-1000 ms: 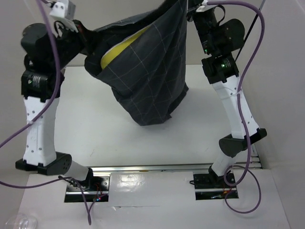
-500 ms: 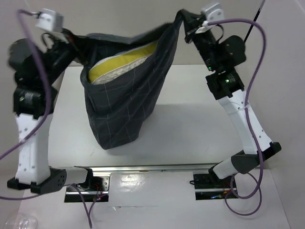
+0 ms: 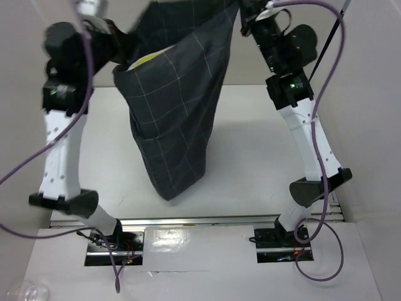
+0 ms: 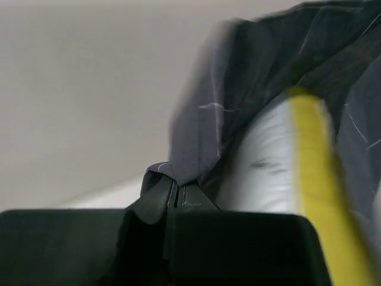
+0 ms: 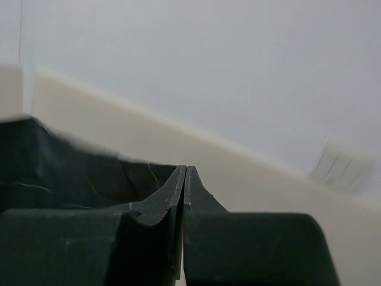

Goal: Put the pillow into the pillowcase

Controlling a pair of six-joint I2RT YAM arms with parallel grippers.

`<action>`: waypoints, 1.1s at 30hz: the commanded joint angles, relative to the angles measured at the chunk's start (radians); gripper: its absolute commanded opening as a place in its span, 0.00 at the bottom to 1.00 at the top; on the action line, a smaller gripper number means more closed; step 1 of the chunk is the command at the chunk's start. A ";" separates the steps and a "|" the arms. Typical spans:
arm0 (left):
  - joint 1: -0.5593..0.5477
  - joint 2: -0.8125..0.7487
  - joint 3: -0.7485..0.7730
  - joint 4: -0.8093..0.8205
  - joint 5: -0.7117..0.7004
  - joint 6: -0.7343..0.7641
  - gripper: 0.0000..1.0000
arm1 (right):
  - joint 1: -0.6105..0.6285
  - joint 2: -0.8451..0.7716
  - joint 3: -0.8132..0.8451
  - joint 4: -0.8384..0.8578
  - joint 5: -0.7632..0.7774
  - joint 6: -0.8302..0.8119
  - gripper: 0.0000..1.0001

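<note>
The dark grey grid-patterned pillowcase [image 3: 175, 113] hangs in the air like a sack above the table, its mouth stretched between both raised arms. Inside the mouth shows the pillow [image 3: 148, 60], only a yellow strip of it in the top view; the left wrist view shows its white face and yellow edge [image 4: 306, 161] within the cloth [image 4: 238, 77]. My left gripper [image 3: 119, 47] [image 4: 177, 183] is shut on the case's hem at the left corner. Up at the right corner, my right gripper [image 3: 242, 15] [image 5: 184, 171] is shut on the dark cloth [image 5: 59, 161].
The white table [image 3: 250, 163] lies below the hanging case. A metal rail [image 3: 200, 221] with both arm bases runs along the near edge. Purple cables [image 3: 326, 81] loop beside each arm. A pale wall stands behind.
The left arm has swung up and to the right, narrowing the mouth. The case now hangs longer and further right, and much less of the pillow shows. Both grips are unchanged.
</note>
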 commanded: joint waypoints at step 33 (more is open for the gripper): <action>0.048 -0.116 0.270 0.396 -0.117 -0.004 0.00 | 0.007 -0.157 -0.022 0.384 -0.046 -0.002 0.00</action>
